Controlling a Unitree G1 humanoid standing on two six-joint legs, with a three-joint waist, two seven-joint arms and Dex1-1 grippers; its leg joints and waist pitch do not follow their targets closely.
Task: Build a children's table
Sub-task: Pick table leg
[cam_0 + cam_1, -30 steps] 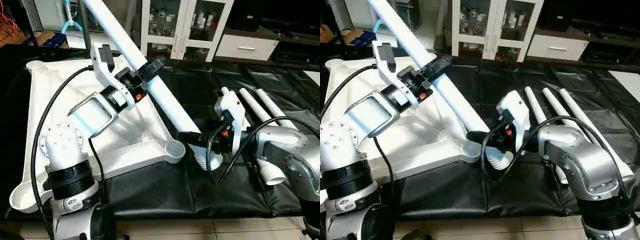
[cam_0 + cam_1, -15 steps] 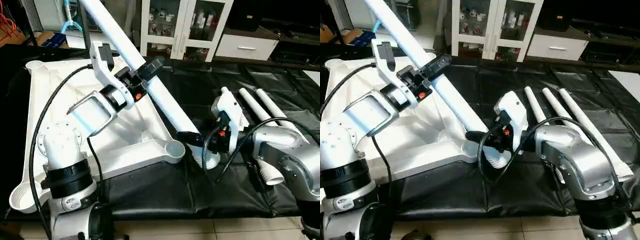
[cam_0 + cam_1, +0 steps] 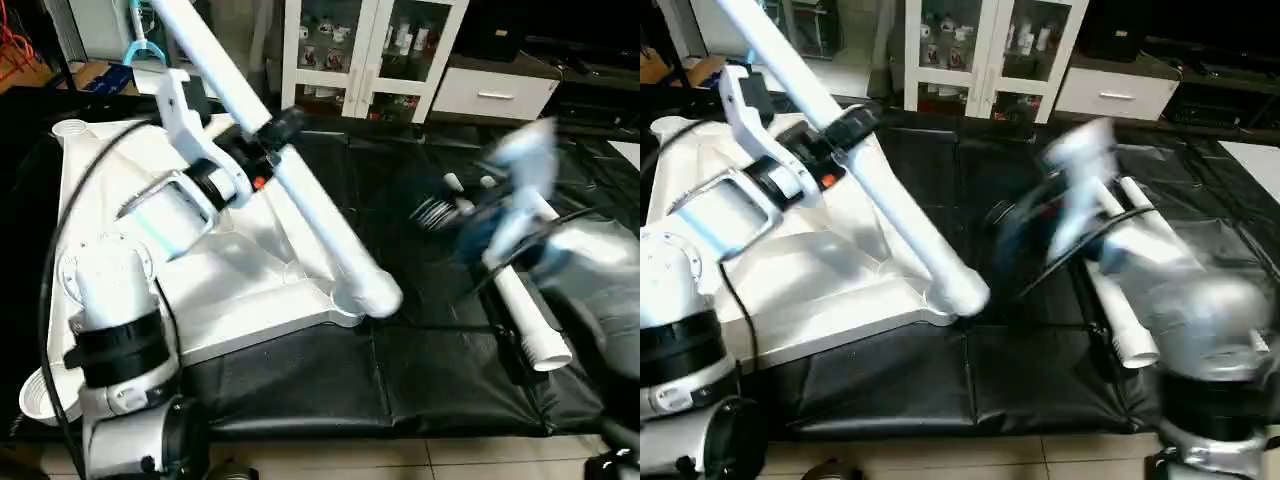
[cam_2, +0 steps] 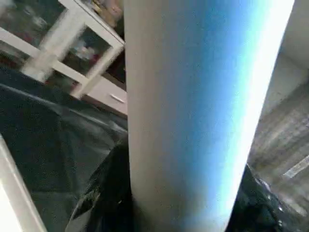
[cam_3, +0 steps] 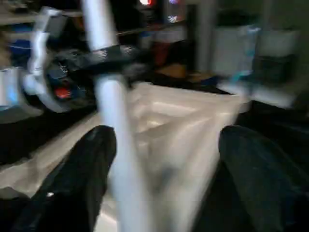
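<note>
The children's table lies in parts: its white tabletop (image 3: 240, 285) rests upside down on the left of the black mat. One long white leg (image 3: 320, 215) slants down from the upper left, and its thick end hangs just over the near right corner socket (image 3: 340, 308). My left gripper (image 3: 268, 133) is shut on that leg at mid-length; the leg (image 4: 188, 111) passes between its black fingers (image 4: 104, 193). My right gripper (image 5: 166, 150) is open and holds nothing; it is off to the right of the leg, and its arm (image 3: 520, 200) is blurred with motion.
More white legs (image 3: 525, 320) lie side by side on the black mat (image 3: 420, 370) under my right arm. A white glass-door cabinet (image 3: 370, 50) and a low drawer unit (image 3: 495, 95) stand behind the work surface. Tiled floor runs along the near edge.
My right gripper has let go of the leg's lower end, opened wide and swung up and to the right. My left arm has carried the leg left, its end now over the corner socket.
</note>
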